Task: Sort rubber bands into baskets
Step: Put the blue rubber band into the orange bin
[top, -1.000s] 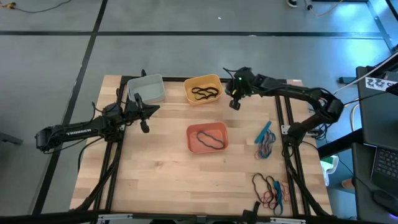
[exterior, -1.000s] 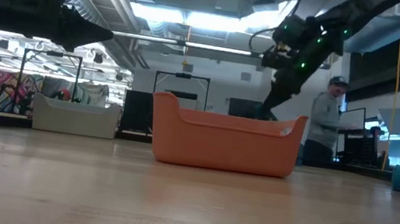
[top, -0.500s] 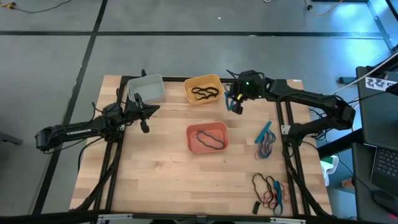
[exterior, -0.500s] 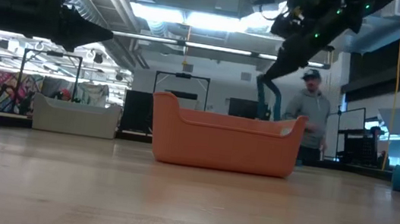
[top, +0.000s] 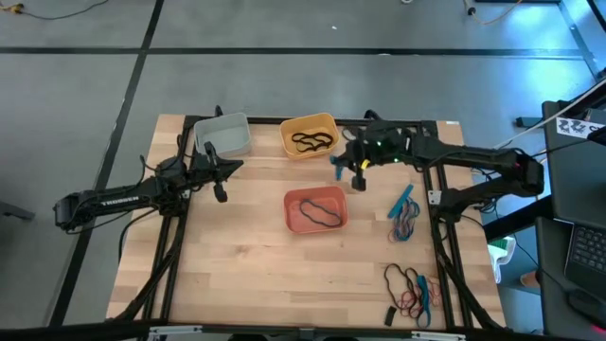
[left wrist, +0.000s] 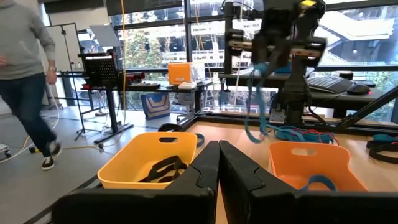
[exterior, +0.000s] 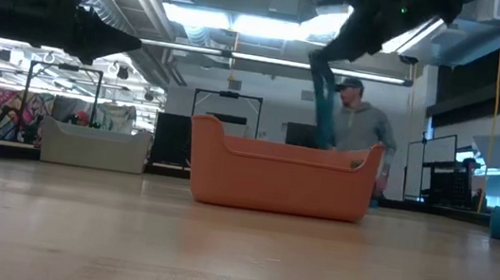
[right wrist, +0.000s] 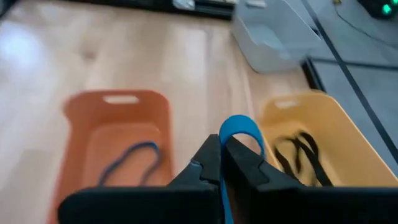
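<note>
a thin blue elastic rubber band (right wrist: 239, 134) was pinched between the closed fingers of the right gripper (top: 348, 167), carried high between the yellow-orange plastic basket (top: 309, 135) and the salmon-red plastic basket (top: 316, 209), presumably so the hanging loop would clear their rims. the left gripper (left wrist: 218, 163), fingers pressed together on nothing, was parked beside the pale grey-white plastic basket (top: 223, 134).

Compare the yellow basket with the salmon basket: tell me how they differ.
The yellow basket sits at the table's far edge; the salmon basket sits mid-table. The yellow basket holds black rubber bands; the salmon basket holds one dark band that reads blue in the right wrist view. Both are rounded-rectangular tubs of like size, open-topped and upright.
</note>
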Robot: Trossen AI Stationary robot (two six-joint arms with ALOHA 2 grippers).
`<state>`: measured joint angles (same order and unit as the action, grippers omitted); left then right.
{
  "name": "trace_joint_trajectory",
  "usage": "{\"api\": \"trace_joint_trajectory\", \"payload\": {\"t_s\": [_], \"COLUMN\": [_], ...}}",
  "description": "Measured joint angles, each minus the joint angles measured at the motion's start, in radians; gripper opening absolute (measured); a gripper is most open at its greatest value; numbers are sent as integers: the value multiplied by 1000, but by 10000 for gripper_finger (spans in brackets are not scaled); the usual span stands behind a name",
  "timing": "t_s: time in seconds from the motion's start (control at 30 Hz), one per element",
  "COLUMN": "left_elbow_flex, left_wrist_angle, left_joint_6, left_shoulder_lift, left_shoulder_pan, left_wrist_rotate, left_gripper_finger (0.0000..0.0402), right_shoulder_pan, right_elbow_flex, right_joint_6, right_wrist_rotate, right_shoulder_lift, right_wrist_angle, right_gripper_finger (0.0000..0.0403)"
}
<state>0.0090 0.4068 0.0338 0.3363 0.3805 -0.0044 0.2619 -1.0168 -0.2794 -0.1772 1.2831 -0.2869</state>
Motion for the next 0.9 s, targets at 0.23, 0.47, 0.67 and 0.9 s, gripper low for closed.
{"api": "trace_joint_trajectory", "payload": {"t_s": [0.23,0.47,0.67,0.9], "left_elbow_flex": [0,0,0,0], "left_wrist_angle": [0,1,2,1], "left_joint_6": [2,3,2,1], "left_shoulder_lift": [0,0,0,0], "left_shoulder_pan": [0,0,0,0], "left_wrist_rotate": [0,0,0,0], "left_gripper_finger": [5,5,5,5], "right_shoulder_pan": [-112,-197,-226,-223], "right_elbow_flex": [0,-1,0,0], "right_joint_6": [22,47,48,48], "right_wrist_rotate": [0,0,3,21], "right_shoulder_lift": [1,56,167,302], "right_wrist_angle": [53,60,60,61], "right_gripper_finger": [10,10,10,10]}}
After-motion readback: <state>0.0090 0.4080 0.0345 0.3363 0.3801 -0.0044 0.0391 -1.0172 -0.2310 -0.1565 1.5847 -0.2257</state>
